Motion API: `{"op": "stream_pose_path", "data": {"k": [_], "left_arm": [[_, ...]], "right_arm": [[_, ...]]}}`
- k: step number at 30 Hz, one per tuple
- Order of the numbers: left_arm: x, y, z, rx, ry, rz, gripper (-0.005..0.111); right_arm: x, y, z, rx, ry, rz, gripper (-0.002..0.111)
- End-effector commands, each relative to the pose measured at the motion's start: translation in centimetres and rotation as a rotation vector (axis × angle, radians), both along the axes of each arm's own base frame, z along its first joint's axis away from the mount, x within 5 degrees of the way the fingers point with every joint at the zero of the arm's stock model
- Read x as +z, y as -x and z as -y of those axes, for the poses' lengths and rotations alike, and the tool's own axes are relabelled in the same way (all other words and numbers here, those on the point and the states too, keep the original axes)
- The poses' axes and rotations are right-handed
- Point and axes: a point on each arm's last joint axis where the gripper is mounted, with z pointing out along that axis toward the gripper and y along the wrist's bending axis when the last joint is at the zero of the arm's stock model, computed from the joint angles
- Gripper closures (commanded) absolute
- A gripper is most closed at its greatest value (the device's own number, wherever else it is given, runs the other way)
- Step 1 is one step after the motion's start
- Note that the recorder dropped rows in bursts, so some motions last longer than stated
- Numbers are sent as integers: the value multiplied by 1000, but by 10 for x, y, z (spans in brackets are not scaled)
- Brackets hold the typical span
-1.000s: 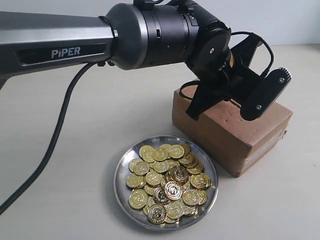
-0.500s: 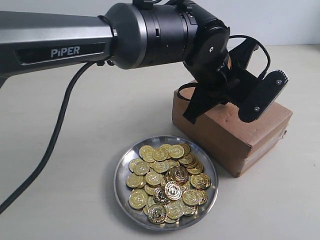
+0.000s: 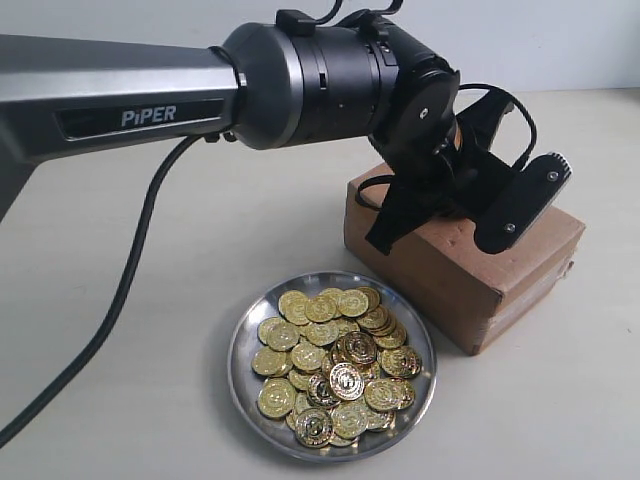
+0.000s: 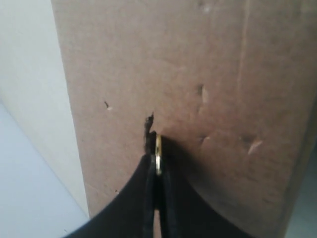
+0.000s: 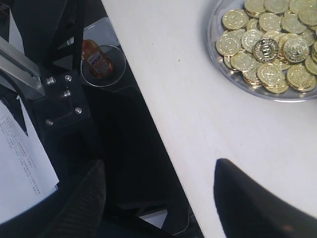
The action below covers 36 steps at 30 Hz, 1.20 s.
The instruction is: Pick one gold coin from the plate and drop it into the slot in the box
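The left gripper pinches a gold coin edge-on at the box slot; only its wrist view shows this. The exterior view shows the plate of coins near-left of the box. The right gripper is part open.

The pale table is carrying the plate near centre, the box sitting just beside it, farther right.

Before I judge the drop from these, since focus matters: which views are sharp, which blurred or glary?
Exterior view: sharp, evenly lit, glints on the coins. Left wrist view: soft close-up, box blurry, held coin shining edge-on. Right wrist view: plate crisp, gripper dark and out of focus.
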Motion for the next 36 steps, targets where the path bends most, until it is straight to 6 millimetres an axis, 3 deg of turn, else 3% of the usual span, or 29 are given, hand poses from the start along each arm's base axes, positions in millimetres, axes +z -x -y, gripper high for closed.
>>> {"op": "stream_pose_path", "data": {"k": [1,12,18,23,25,27,29,30,31,32,33,36], "left_arm": [[-1,-3,-1,10,6,-9,107],[0,-3,0,13,20,-3,106],[0,-3,0,17,23,-8,80],[3,-4,0,16,37,4,77],[22,-4,-4,8,52,48,77],[61,0,-13,77,128,81,77],[125,11,-43,313,275,30,82],[147,18,-59,395,286,15,91],[163,25,-82,504,249,-37,104],[177,35,-104,578,194,-87,107],[189,45,-128,641,146,-153,107],[216,66,-174,721,276,-297,107]], "right_arm": [[0,1,0,7,-10,13,47],[0,1,0,7,-10,13,47],[0,1,0,7,-10,13,47],[0,1,0,7,-10,13,47],[1,-2,0,-3,-20,42,48],[4,-10,0,-42,-37,131,56],[13,-25,-1,-120,-82,305,90],[17,-31,0,-162,-109,376,104],[26,-39,-1,-225,-175,458,108],[33,-43,-2,-263,-236,525,108],[42,-47,-3,-289,-299,607,108],[58,-53,-2,-331,-410,747,108]]}}
